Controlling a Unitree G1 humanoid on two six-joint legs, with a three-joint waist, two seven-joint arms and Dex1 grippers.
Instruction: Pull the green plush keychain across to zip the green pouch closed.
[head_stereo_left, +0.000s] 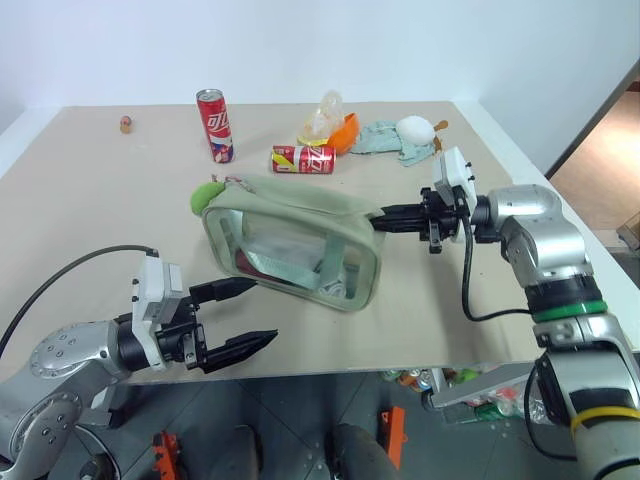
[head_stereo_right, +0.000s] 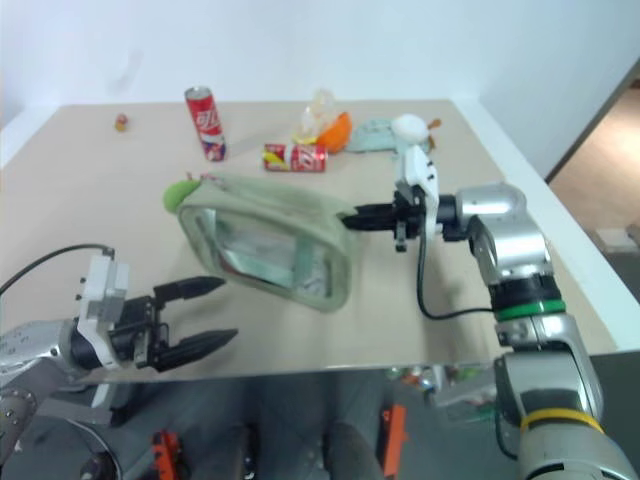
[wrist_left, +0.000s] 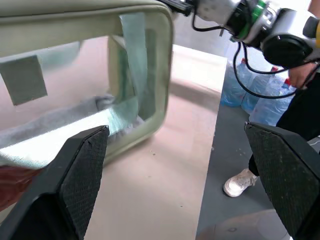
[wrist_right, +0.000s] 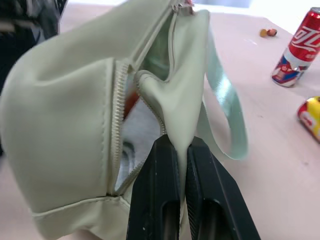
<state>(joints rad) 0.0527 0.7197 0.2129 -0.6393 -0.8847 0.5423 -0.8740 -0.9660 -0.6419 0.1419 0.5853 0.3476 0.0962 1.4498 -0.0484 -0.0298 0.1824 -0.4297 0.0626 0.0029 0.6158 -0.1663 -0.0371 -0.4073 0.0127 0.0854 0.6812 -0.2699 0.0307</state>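
none of the zipping is done yet: the green pouch (head_stereo_left: 292, 243) stands mid-table with its zip gaping, and the green plush keychain (head_stereo_left: 207, 194) hangs at the pouch's far left end, untouched. my right gripper (head_stereo_left: 385, 219) is clenched on a fold of fabric at the pouch's right end, bracing it. my left gripper (head_stereo_left: 248, 314) waits released in front of the pouch. beyond the pouch stand a red can (head_stereo_left: 215, 125), a toppled can (head_stereo_left: 303, 159) and a teal cloth (head_stereo_left: 385, 139), none blocking the pull.

pouch (head_stereo_left: 292, 245) mid-table, keychain (head_stereo_left: 207, 195) at its left end, cans (head_stereo_left: 302, 159) behind
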